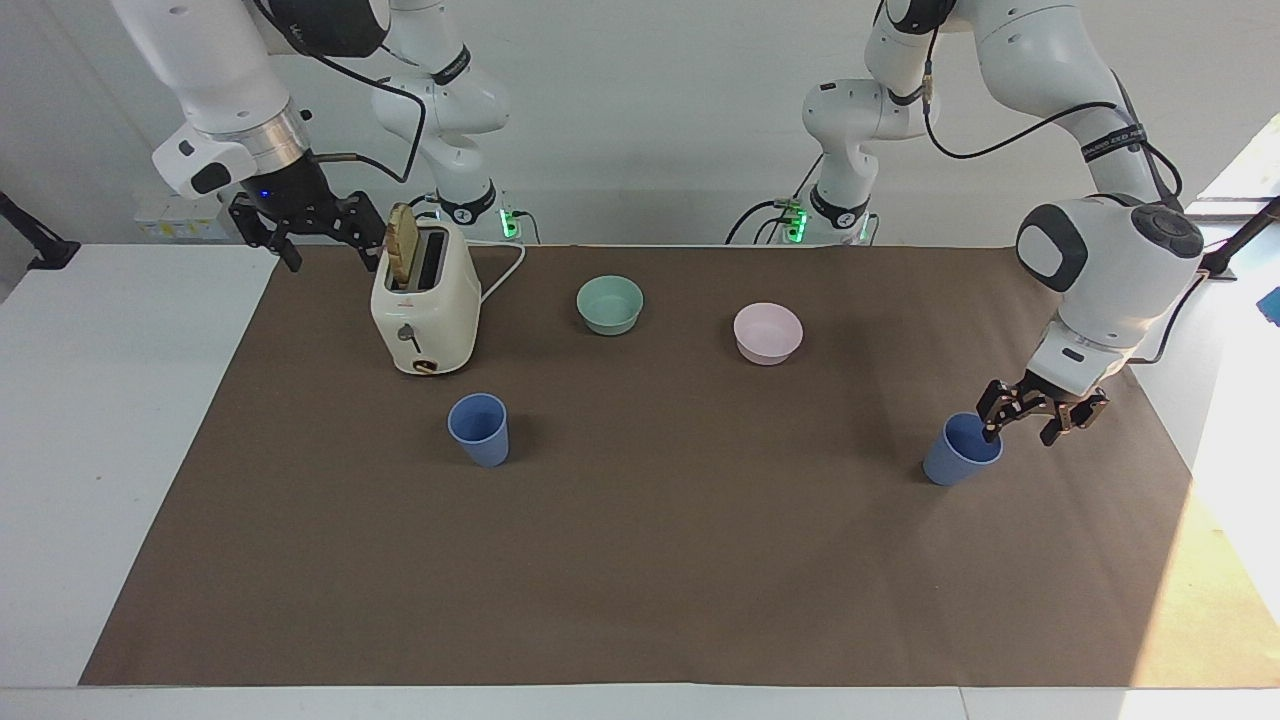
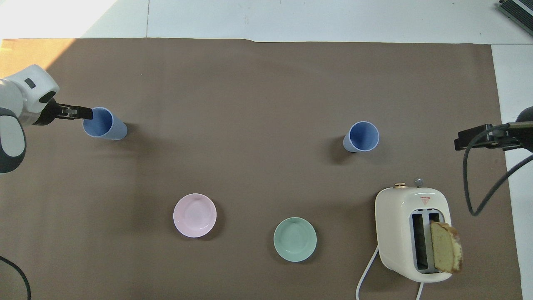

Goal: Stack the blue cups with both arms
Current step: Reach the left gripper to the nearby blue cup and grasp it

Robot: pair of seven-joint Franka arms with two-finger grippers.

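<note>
Two blue cups stand upright on the brown mat. One cup (image 1: 478, 430) (image 2: 361, 136) is just farther from the robots than the toaster. The other cup (image 1: 958, 458) (image 2: 102, 123) stands toward the left arm's end of the table. My left gripper (image 1: 1018, 436) (image 2: 86, 112) is low at this cup's rim, open, with one finger over the cup's mouth and the other outside its wall. My right gripper (image 1: 335, 260) (image 2: 458, 143) hangs open and holds nothing, in the air beside the toaster at the mat's edge, where the right arm waits.
A cream toaster (image 1: 425, 310) (image 2: 412, 233) with a bread slice sticking out stands near the right arm. A teal-green bowl (image 1: 610, 304) (image 2: 295, 239) and a pink bowl (image 1: 768, 332) (image 2: 195, 215) sit nearer to the robots than the cups.
</note>
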